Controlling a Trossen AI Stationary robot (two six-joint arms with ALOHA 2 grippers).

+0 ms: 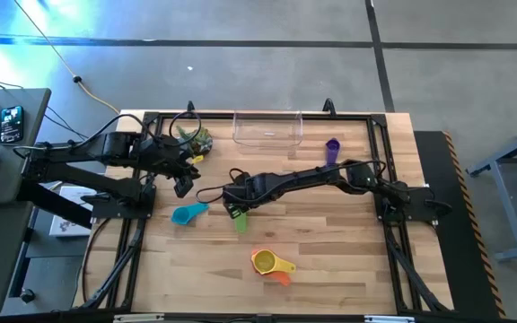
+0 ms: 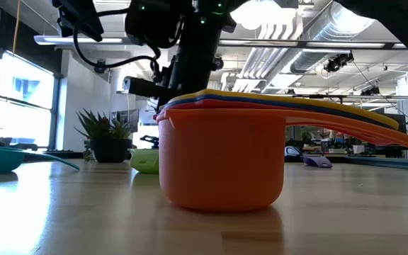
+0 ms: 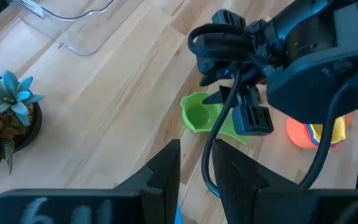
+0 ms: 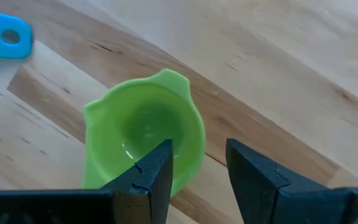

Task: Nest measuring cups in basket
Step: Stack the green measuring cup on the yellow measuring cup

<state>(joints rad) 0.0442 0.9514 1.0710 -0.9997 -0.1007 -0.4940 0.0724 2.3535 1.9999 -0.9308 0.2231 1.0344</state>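
A: What are the two arms looking like from above?

B: Both are showing as dark, nearly black jointed links. The left arm is carrying looped black cables along its length, and the right arm is looking slimmer.

A: And the tools?

B: The left tool is showing two flat black fingers with squared, angled tips. The right tool is showing the same matte black wedge-shaped fingers. Small green lights are glowing on an arm in the low view.
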